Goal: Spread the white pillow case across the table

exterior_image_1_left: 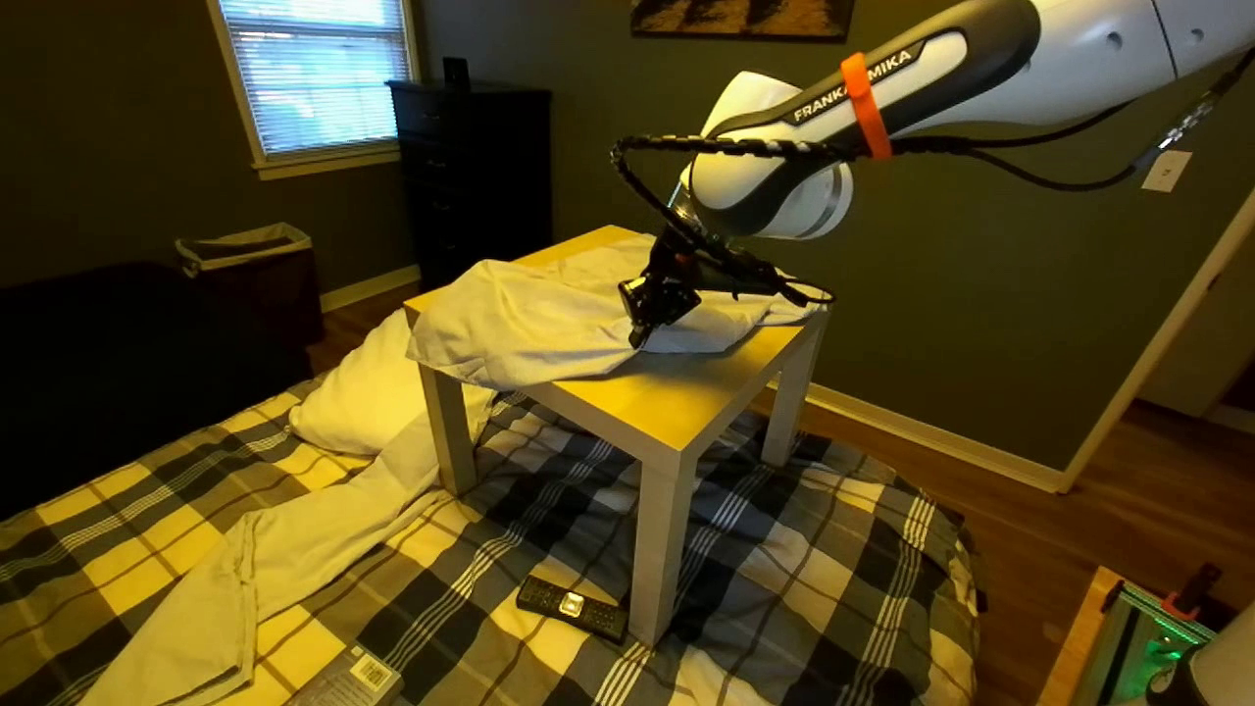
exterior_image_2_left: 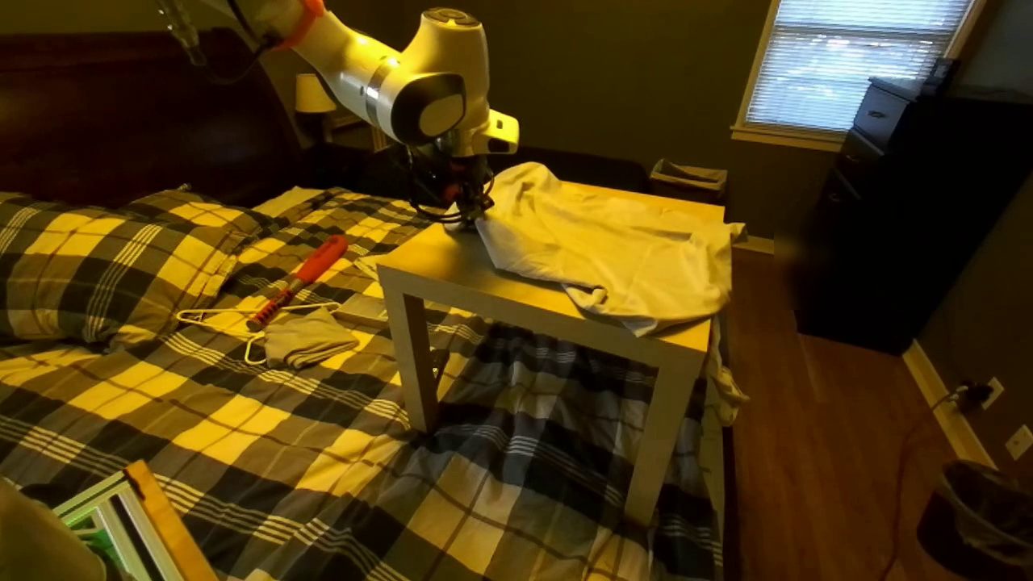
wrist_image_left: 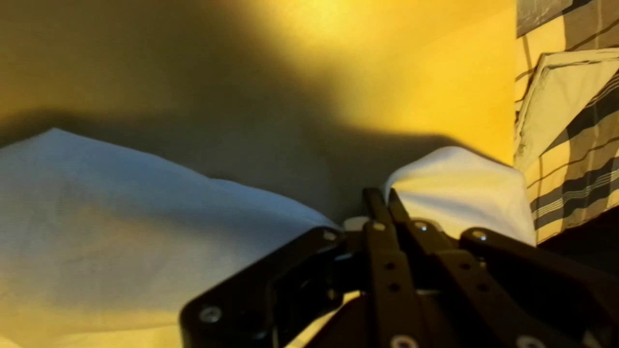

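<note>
White, rounded arm (exterior_image_1_left: 931, 74), upper right of frame in exterior view. Dark grey panel (exterior_image_1_left: 1000, 34), white lettering (exterior_image_1_left: 819, 103): "FRANK" and "MIKA", orange band (exterior_image_1_left: 866, 106) wrapped between. Black cables (exterior_image_1_left: 730, 146), looped. Upper left of frame in exterior view: silvery ring (exterior_image_2_left: 373, 93), round black joint cap (exterior_image_2_left: 413, 105) with pale inset (exterior_image_2_left: 440, 119). Wrist view, lower right: black claw (wrist_image_left: 383, 195), slim fingers (wrist_image_left: 382, 246), metal screw heads (wrist_image_left: 210, 314).

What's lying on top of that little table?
The white pillow case, wrinkled, covers much of the table, its edge pinched in the jaws. The table's tan surface shows beside it. Whatever may lie under the cloth cannot be seen.
</note>
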